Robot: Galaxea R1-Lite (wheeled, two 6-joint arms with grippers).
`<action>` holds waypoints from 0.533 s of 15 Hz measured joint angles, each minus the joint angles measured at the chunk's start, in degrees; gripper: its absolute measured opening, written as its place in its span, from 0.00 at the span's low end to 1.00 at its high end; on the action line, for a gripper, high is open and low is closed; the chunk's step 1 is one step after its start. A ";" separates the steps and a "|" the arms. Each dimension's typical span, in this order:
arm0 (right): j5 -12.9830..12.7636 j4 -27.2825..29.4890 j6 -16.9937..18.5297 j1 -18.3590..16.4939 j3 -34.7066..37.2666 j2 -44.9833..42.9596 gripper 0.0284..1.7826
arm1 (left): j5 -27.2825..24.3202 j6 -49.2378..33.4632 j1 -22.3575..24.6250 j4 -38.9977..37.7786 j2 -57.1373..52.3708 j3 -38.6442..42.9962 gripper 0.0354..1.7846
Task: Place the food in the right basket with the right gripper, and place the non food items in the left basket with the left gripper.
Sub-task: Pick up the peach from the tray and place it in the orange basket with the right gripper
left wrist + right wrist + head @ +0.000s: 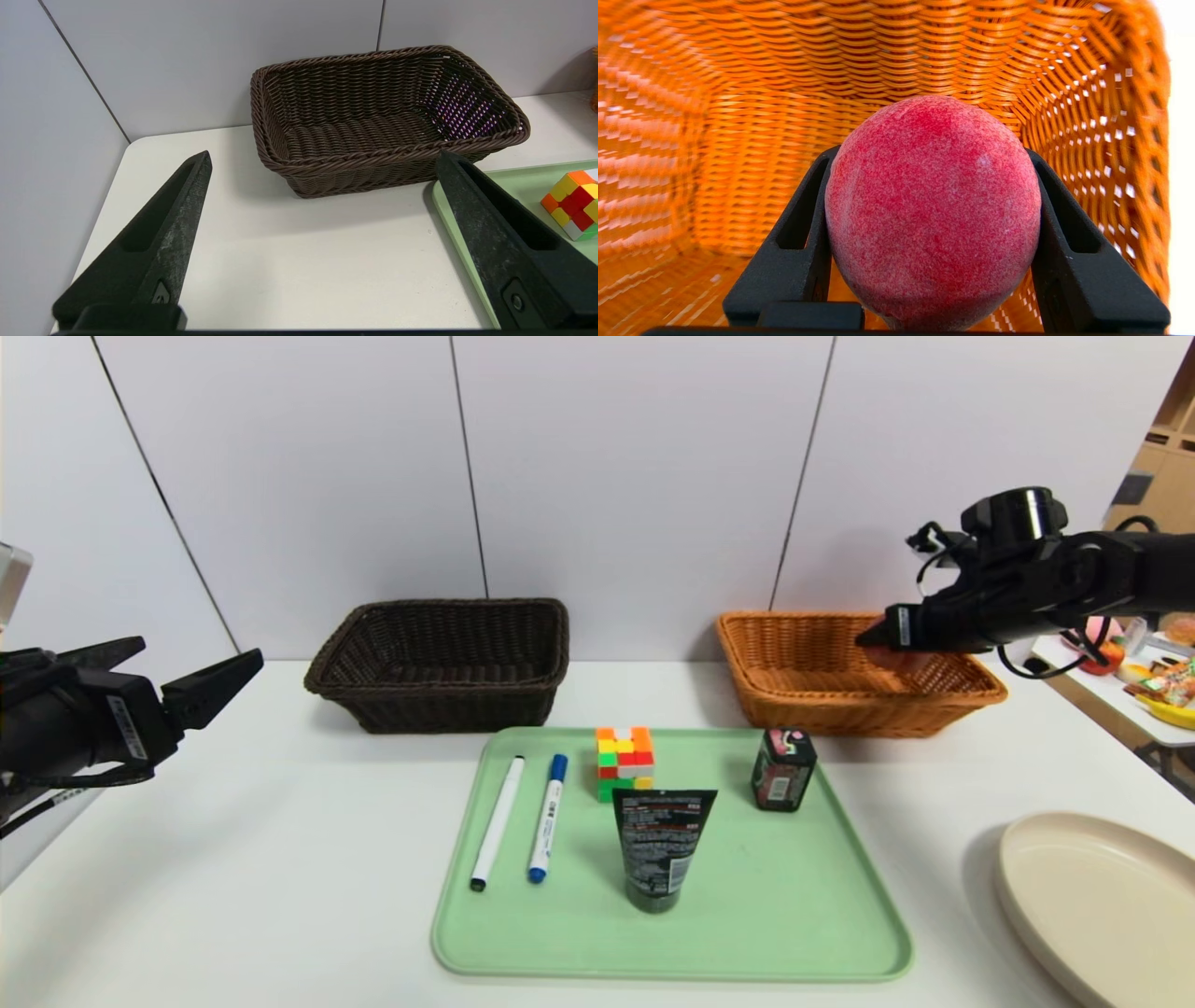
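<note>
My right gripper (882, 639) is shut on the pink-red peach (931, 210) and holds it over the orange basket (803, 700), whose weave (738, 140) fills the right wrist view. The peach (898, 659) barely shows under the fingers in the head view. The dark pink-labelled container (782, 769), puzzle cube (625, 763), black tube (658, 845), black-capped marker (497, 821) and blue-capped marker (547, 817) are on the green tray (794, 915). My left gripper (201, 686) is open and empty, left of the dark brown basket (439, 663), which looks empty (373, 135).
A cream plate (1102, 896) lies at the table's front right corner. A side table with bright clutter (1153, 686) stands beyond the right edge. The wall runs close behind both baskets. The cube (572, 203) and tray edge (448, 219) show in the left wrist view.
</note>
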 joint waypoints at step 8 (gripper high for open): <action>-0.20 -0.33 0.17 0.00 -0.55 4.71 0.62 | 0.09 0.02 0.00 0.01 0.24 0.09 0.94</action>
